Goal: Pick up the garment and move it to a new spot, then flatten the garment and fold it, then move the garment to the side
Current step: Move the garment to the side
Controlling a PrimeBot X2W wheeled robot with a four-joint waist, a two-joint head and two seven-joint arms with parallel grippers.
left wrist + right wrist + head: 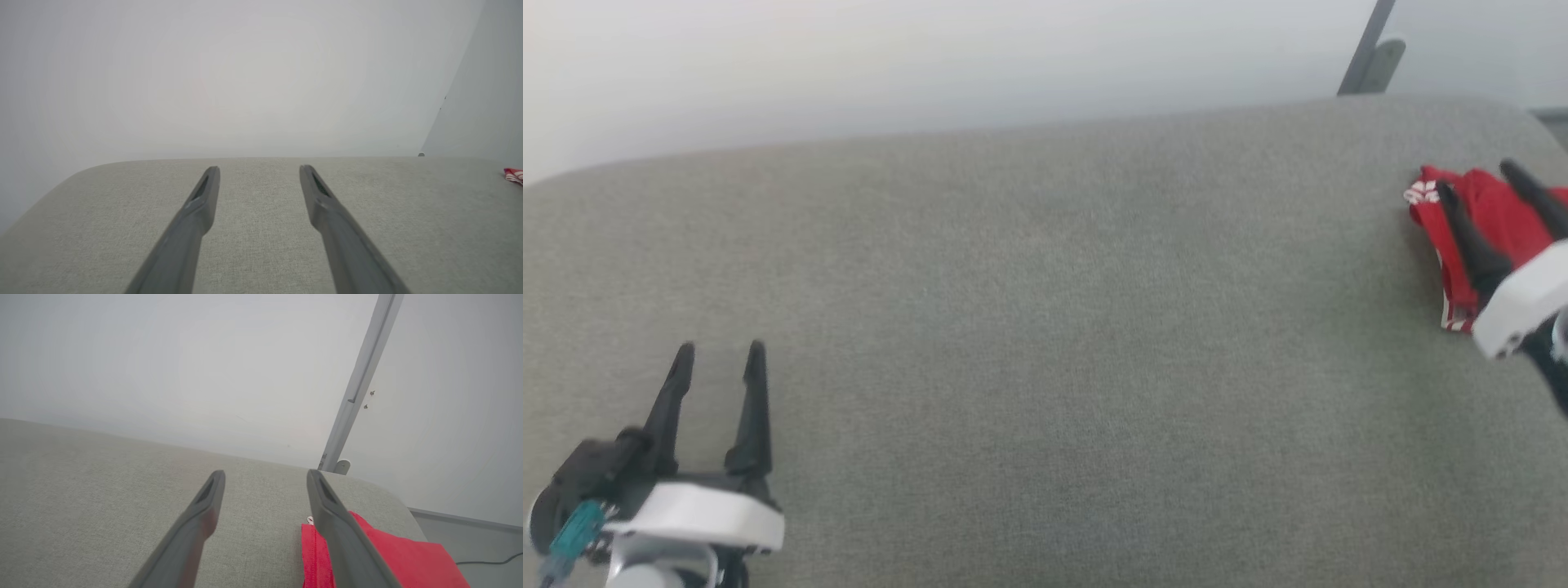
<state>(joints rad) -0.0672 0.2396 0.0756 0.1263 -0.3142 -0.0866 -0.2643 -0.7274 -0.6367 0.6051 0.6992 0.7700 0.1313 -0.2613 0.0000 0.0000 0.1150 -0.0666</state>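
Left gripper [721,347] sits low left in head view, both dark fingers [674,396] pointing up the frame, jaws wide apart. Right gripper [1476,176] at far right edge, fingers spread too, slanting up-left from its white wrist casing [1523,306].

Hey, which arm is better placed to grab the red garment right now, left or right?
Right. The right gripper is open right at the garment, on the right edge of the grey surface; the left gripper is open at the near left, far from it.
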